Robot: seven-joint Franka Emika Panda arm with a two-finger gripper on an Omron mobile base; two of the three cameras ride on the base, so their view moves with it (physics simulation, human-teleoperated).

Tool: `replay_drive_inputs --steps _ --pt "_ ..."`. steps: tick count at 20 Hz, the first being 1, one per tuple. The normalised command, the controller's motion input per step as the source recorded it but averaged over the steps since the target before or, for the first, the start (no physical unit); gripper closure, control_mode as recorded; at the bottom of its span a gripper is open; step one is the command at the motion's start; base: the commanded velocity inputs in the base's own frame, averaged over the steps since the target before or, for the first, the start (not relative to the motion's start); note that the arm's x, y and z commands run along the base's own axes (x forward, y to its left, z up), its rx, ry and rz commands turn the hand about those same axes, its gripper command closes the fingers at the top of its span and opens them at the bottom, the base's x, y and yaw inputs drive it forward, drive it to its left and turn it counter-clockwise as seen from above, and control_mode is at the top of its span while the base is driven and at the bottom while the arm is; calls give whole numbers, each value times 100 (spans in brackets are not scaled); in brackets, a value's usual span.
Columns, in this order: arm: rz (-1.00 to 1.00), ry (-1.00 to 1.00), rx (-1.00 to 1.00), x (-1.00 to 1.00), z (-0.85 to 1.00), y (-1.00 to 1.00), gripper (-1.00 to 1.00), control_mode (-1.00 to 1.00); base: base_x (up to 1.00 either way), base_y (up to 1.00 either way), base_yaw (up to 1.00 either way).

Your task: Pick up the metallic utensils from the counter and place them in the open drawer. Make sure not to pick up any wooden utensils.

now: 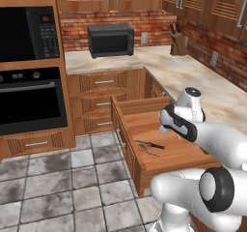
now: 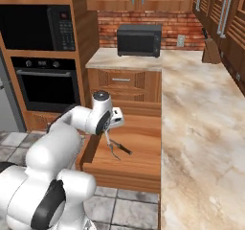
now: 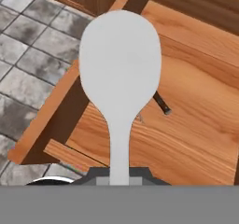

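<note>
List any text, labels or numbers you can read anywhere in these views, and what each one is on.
No text can be read.
Built-in microwave: its keypad shows small pale marks and a red display, too blurred to read.
Wall oven: its control strip shows knobs, no legible marks.
Countertop microwave: no legible label.
Spoon over the open drawer: plain, no marking.

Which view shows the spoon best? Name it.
The hand view: the spoon stands large and unblocked over the drawer, held in the shut tool. The right base view shows it as a thin sliver below the hand; in the left base view I cannot make it out.
</note>
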Motion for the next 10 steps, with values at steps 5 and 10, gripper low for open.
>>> replay_drive_inputs --steps 5,10 --pt "9 10 -10 68 -64 -15 100 -100 0 0 0" --pt "1 7 -5 63 -48 -6 100 -100 0 0 0"
